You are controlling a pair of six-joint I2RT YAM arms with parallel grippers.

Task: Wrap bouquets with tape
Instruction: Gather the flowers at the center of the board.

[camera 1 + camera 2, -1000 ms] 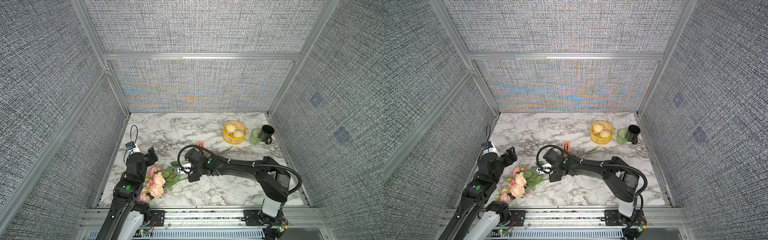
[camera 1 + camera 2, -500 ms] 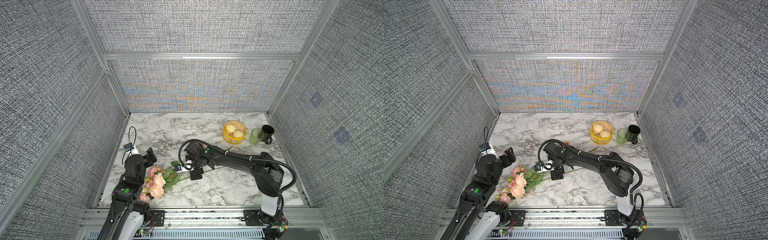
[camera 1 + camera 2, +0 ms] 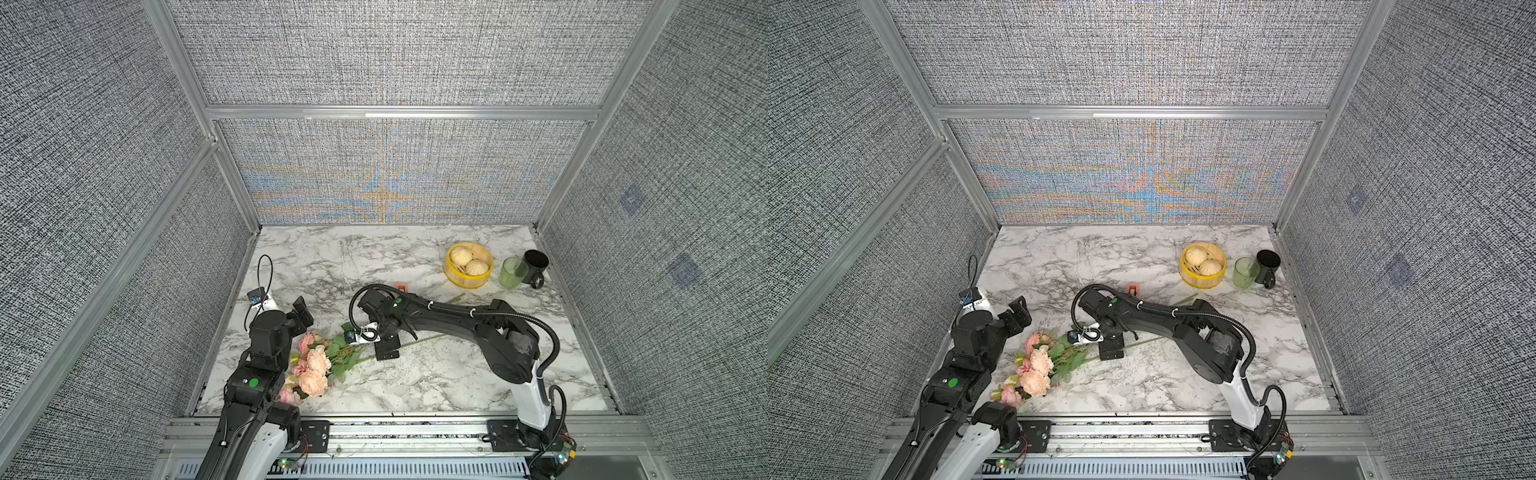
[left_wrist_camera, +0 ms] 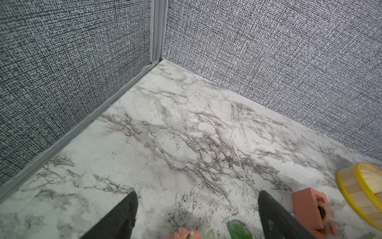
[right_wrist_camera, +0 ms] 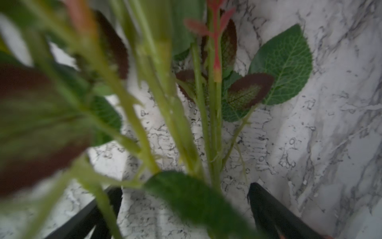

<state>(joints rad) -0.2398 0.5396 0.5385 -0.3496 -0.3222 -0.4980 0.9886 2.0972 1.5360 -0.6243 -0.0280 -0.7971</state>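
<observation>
Our right gripper (image 3: 386, 348) hangs apart over the green stems (image 5: 213, 124) of the pink rose bouquet (image 3: 316, 362) on the marble tabletop (image 3: 374, 253); we must catch every stem. Our left gripper (image 4: 197, 196) is apart too.

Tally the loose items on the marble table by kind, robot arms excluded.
Bouquet: 1
Tape dispenser: 1
Steamer basket: 1
Buns: 2
Green cup: 1
Black mug: 1
Total: 7
</observation>
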